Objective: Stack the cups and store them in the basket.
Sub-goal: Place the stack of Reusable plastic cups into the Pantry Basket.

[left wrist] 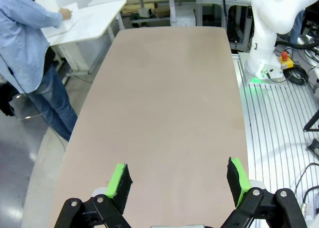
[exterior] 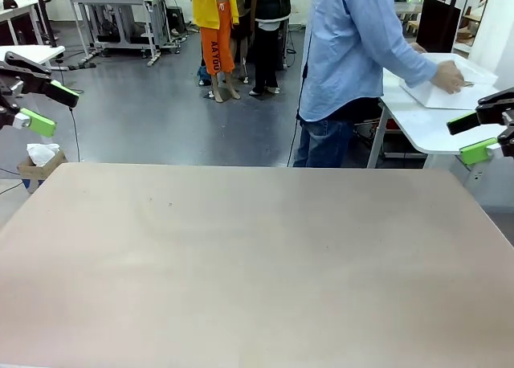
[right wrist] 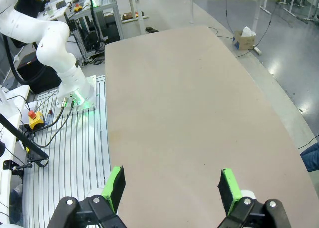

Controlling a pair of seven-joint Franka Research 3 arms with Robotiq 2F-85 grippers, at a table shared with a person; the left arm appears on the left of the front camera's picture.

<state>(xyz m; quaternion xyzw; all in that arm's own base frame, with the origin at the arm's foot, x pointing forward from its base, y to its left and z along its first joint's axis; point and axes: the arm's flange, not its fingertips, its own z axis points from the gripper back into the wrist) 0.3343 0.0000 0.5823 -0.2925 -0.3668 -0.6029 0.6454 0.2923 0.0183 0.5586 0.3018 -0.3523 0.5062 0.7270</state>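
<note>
The left pincer (exterior: 36, 108) is held raised at the left edge of the front view, its green-padded fingers (left wrist: 120, 180) spread wide with nothing between them. The right pincer (exterior: 475, 136) is held likewise at the right edge, its fingers (right wrist: 229, 189) parted wide and empty.

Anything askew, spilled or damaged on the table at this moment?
Nothing stands out. The table shows no spill or damage, both grippers hang open at its sides, left gripper and right gripper. The person faces a side table.
</note>
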